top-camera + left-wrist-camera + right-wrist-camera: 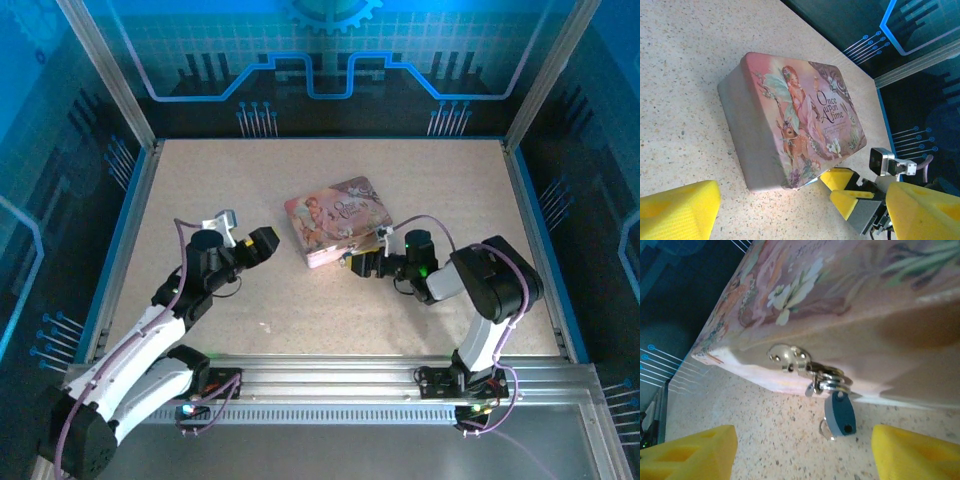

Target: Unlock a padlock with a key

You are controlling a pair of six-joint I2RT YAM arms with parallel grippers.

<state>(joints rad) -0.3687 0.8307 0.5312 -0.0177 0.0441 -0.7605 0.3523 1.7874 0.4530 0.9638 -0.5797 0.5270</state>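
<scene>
Speckled tabletop (pixel 300 300) carried a pink tin (pixel 850 285). The padlock (pixel 840 415) hung from the metal clasp (pixel 790 359) on the tin's side wall, down by the surface. Just before it, the right gripper (pixel 802 460) stood with jaws apart, holding nothing. Off the tin's other side, the left gripper (pixel 795 220) was also spread and empty.

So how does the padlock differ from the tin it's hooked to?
The padlock is tiny and plain blue-grey; the tin is far larger, pink, with a printed fairy picture. The padlock is hooked on the silvery clasp; the tin lies flat on the table. That clasp joins them.
</scene>
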